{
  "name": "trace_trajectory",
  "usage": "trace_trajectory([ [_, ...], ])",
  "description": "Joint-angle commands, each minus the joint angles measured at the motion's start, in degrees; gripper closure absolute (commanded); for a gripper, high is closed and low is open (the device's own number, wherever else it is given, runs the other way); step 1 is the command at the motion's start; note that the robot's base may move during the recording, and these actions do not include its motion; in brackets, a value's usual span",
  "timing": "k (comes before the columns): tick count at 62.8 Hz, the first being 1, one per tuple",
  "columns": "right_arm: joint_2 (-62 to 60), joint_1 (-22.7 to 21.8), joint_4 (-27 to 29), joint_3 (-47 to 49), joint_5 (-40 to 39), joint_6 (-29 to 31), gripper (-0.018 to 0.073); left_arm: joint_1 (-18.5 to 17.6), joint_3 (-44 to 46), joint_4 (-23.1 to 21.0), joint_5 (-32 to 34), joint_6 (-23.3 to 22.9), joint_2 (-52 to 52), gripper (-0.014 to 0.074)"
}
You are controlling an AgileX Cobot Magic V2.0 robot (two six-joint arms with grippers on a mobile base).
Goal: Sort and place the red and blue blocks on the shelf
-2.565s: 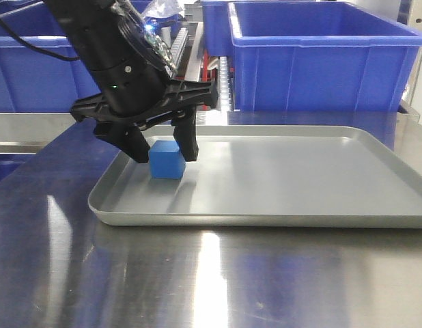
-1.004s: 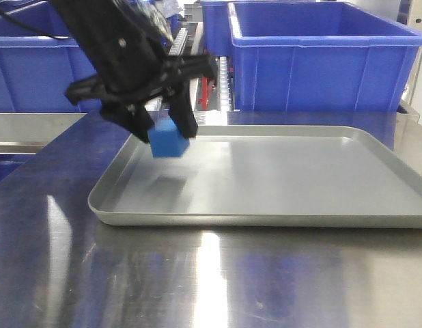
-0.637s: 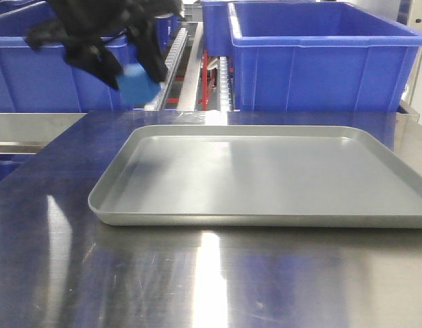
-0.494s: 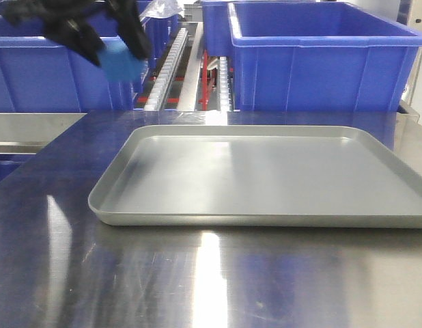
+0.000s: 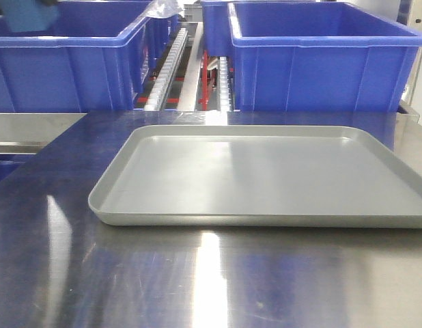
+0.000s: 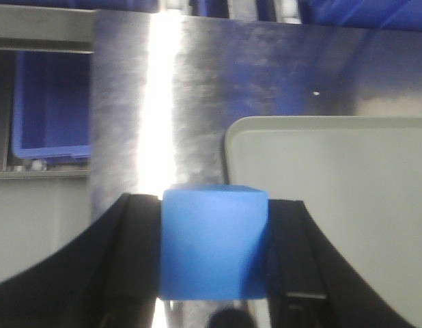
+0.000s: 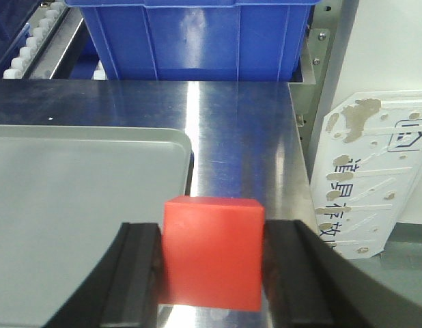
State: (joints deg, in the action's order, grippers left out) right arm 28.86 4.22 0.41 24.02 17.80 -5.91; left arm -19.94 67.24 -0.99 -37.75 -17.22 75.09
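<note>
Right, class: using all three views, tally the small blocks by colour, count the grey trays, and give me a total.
red block: 1, gripped in the right end effector
blue block: 1, gripped in the left end effector
grey tray: 1, the same tray in every view, with nothing on it
Total: 3

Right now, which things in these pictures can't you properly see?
- Front view: the blue block is only a blur in the top left corner, cut by the frame edge.
- Front view: the blue bins' insides, hidden by their own walls.
- Front view: the red block lies outside the frame altogether.
- Wrist views: both blocks' sides, covered by the left end effector and right end effector.
</note>
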Motion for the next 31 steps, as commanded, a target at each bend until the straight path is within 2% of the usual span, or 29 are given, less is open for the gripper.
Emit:
trace_trajectory([
  [1, 0.0, -0.4, -0.4, 1.6, -5.1, 0.1, 0.0503, 1.4, -1.4, 0.2, 5.0, -0.3, -5.3, 0.0471],
  [31, 0.0, -0.4, -0.4, 1.6, -5.1, 0.1, 0.0503, 8.4, -20.8, 0.2, 10.4, -0.3, -26.3, 0.0472],
])
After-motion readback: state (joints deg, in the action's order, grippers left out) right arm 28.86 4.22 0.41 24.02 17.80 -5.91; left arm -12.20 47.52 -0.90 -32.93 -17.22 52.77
